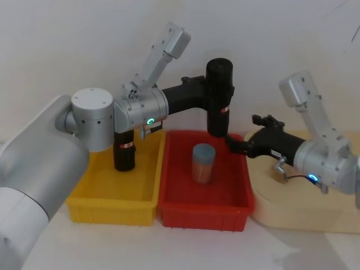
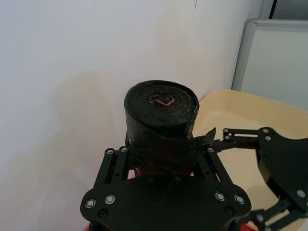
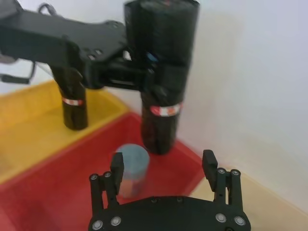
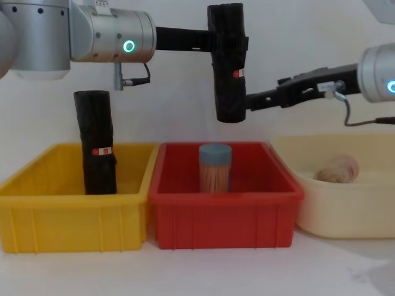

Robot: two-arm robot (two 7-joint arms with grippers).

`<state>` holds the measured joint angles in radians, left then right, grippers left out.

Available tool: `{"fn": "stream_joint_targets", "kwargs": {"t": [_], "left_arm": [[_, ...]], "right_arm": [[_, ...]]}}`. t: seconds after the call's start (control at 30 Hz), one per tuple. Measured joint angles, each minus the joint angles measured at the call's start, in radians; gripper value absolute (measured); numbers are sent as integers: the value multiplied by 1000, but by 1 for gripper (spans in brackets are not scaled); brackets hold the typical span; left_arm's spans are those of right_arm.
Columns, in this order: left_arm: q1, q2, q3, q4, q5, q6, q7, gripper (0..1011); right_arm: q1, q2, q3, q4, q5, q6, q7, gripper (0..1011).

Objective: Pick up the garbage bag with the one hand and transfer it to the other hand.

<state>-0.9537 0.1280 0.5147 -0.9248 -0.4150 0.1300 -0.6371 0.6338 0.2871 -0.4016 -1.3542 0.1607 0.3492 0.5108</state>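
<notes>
Behind the red bin (image 4: pixel 225 213) a white wall (image 4: pixel 179 105) is closing off the scene. The garbage bag (image 4: pixel 226 61) is hanging upright in the air, directly above the red bin and well clear of its rim. It is showing as a tight black cylinder of rolled plastic, wound in rings at its top end, with a small red-and-white label (image 4: pixel 236 73) around its middle and a loose flap sticking out at one side.

The left gripper (image 2: pixel 161 161) is reaching in from the yellow bin's (image 4: pixel 68 216) side, clenched on the roll's upper part, one finger on each flank. The right gripper (image 3: pixel 163 166) is reaching in above the red bin's right edge, its fingers spread wide and released, holding nothing. Its tips are sitting just beside the roll's lower part; whether they are touching the plastic cannot be told.

Inside the red bin a toothpick jar (image 1: pixel 203 163) with a blue lid is standing upright beneath the roll. Left of the red bin a second roll (image 4: pixel 97 142) is standing in the yellow bin, and on the right a cream tub (image 4: pixel 345 213) is sitting just beside it.
</notes>
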Motion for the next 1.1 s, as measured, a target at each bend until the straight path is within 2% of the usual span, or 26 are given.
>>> {"fn": "stream_joint_targets", "kwargs": {"t": [0.47, 0.8, 0.93, 1.0, 1.1], "left_arm": [[-6, -4, 3, 10, 0, -3, -4, 521], [-8, -4, 4, 12, 0, -4, -5, 519], [-8, -5, 4, 13, 0, -4, -6, 519], [-8, -5, 4, 13, 0, -4, -6, 519], [-8, -5, 4, 13, 0, -4, -6, 519]], "right_arm": [[71, -64, -36, 102, 20, 7, 17, 1005], [147, -128, -63, 252, 15, -13, -11, 1004], [188, -161, -64, 334, 12, -38, -33, 1004], [195, -166, -64, 347, 12, -42, -37, 1004], [229, -192, -60, 416, 11, -67, -55, 1004]]}}
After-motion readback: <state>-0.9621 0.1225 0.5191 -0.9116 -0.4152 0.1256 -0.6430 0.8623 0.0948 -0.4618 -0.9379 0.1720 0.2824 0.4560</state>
